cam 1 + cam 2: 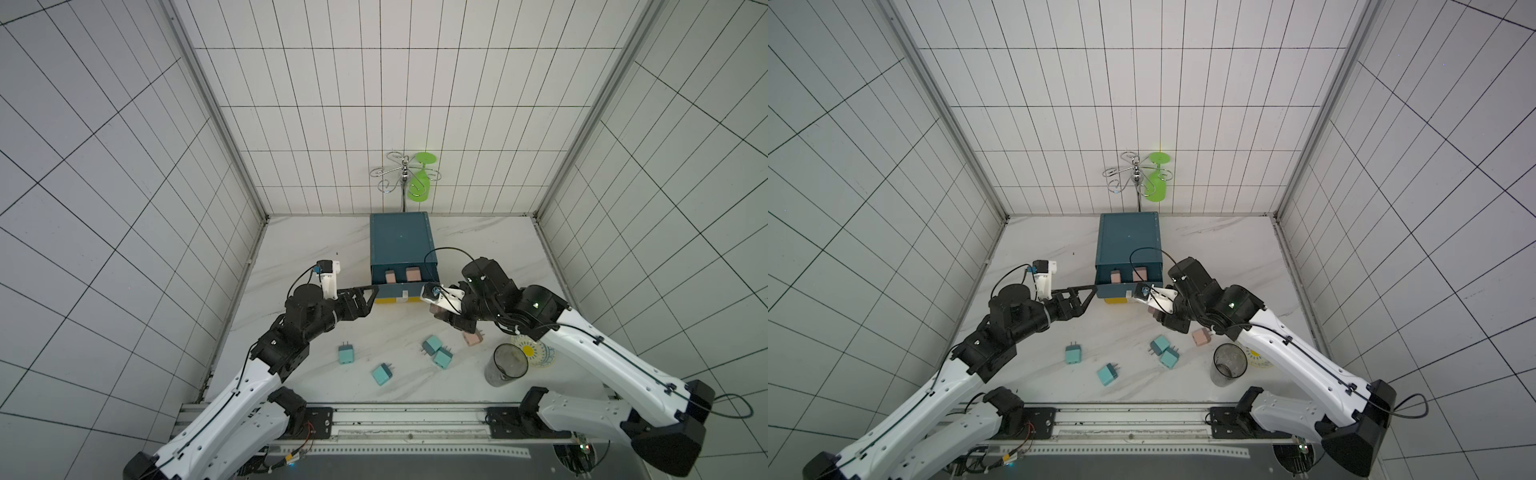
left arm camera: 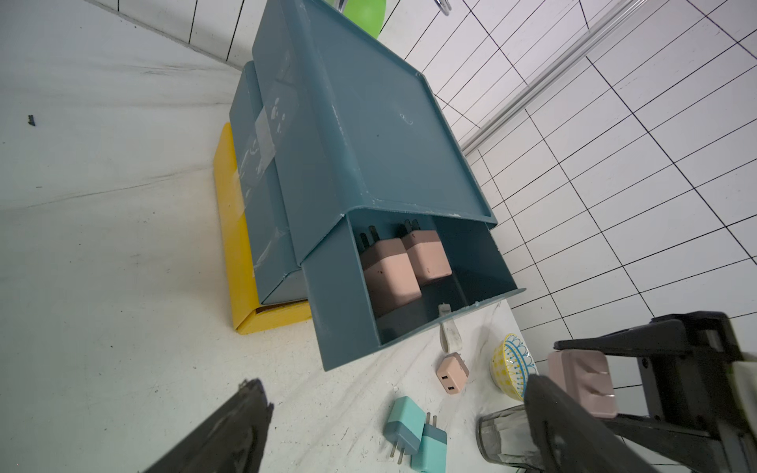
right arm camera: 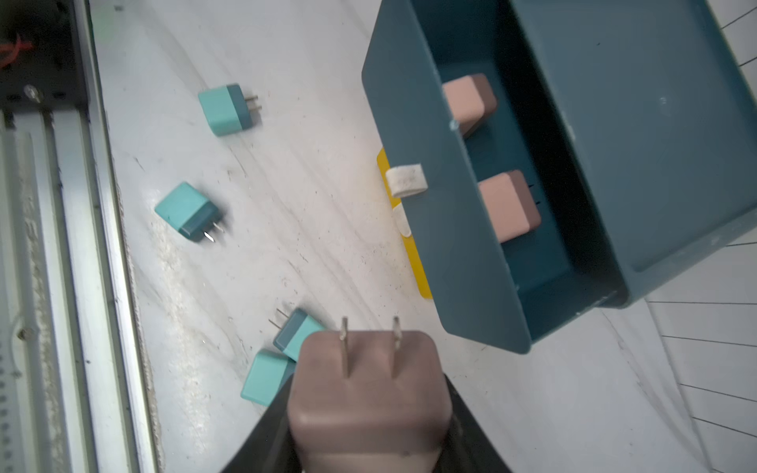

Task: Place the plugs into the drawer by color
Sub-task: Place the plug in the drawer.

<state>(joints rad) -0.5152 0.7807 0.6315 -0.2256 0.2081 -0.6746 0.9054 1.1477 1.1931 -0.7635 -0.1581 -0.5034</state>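
Observation:
The dark teal drawer cabinet (image 1: 401, 245) stands at the back of the table. Its top drawer (image 3: 442, 213) is pulled out and holds two pink plugs (image 1: 390, 276) (image 1: 412, 274). My right gripper (image 3: 368, 409) is shut on a third pink plug (image 3: 368, 385), prongs pointing outward, just in front of the open drawer's right corner. My left gripper (image 1: 371, 299) is open and empty at the drawer's left front corner. Another pink plug (image 1: 473, 338) and several teal plugs (image 1: 345, 354) (image 1: 382, 374) (image 1: 432, 344) lie on the table.
A dark glass tumbler (image 1: 505, 365) and a yellow patterned bowl (image 1: 536, 353) stand at the front right under my right arm. A wire rack with a green glass (image 1: 419, 183) rises behind the cabinet. The yellow bottom drawer (image 2: 233, 245) sticks out slightly.

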